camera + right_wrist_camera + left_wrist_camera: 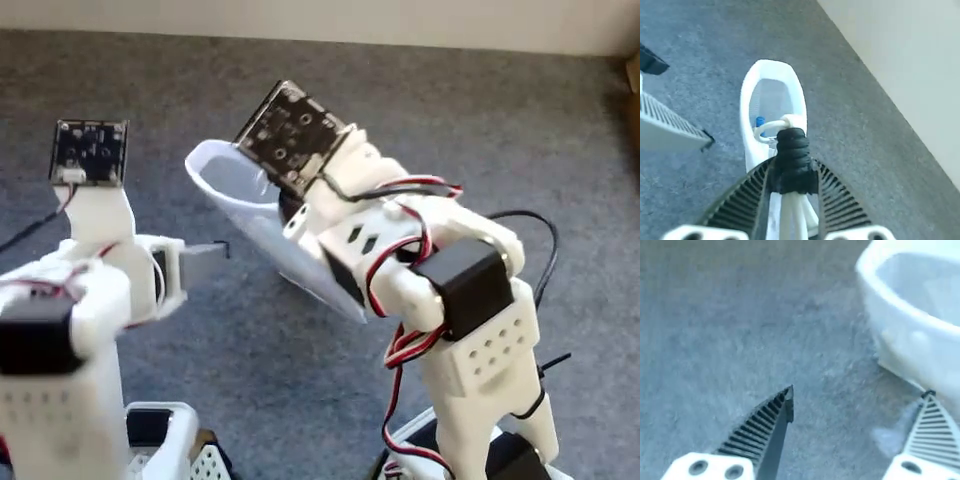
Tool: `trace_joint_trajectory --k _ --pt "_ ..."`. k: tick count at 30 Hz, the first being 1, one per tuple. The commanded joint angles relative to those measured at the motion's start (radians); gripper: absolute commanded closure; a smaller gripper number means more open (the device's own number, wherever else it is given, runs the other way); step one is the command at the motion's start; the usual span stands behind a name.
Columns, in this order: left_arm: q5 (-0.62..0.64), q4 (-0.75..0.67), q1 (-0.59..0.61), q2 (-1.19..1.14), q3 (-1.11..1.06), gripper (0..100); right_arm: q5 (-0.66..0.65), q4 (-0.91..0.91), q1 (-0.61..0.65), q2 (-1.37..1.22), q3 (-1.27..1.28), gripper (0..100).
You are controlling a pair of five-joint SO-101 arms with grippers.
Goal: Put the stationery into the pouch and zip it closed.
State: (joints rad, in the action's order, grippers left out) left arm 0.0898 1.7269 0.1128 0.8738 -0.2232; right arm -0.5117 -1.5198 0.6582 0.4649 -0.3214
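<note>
- Looking down on a grey carpet (480,120) with two white robot arms side by side.
- Showing one white pouch (232,182) held up off the carpet between the arms, its nearer part hidden under the right arm.
- Running lengthwise, in the high view, from upper left to lower right, with the mouth at the upper-left end, pointing away from the arm bases.
- Gaping wide open at the mouth in a long oval, the zip not closed.
- Holding one small blue item (760,121) just inside the mouth, too small to name.
- Pinching one black ribbed piece (791,157), bound around white cords, in the right gripper (791,171), with both fingers pressed tight against its sides.
- Aiming that piece lengthwise along the gripper toward the pouch (799,95), with its white looped tip hanging over the near part of the mouth.
- Hovering the left gripper (858,396) well above the carpet just beside the pouch (900,315), with its fingers spread wide and nothing between them.
- Sitting right at the pouch's lower edge with one left fingertip (930,399); touching or not, impossible to tell.
- Catching one ribbed finger (670,129) of the left gripper in the right wrist view, beside the pouch's mouth.
- Counting one pouch, one blue item, one black ribbed piece and two grippers.
- Ending the carpet at a pale wall (900,60) on the far side.
</note>
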Motion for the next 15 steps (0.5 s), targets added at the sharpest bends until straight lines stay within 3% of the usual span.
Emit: trace_joint_trajectory --k 1,15 --pt "0.046 -0.017 -0.102 0.091 0.054 62 0.003 -0.001 0.048 0.008 -0.054 99.3" --pt "0.080 -0.023 -0.117 0.125 0.097 62 0.005 0.002 0.074 0.008 -0.056 99.3"
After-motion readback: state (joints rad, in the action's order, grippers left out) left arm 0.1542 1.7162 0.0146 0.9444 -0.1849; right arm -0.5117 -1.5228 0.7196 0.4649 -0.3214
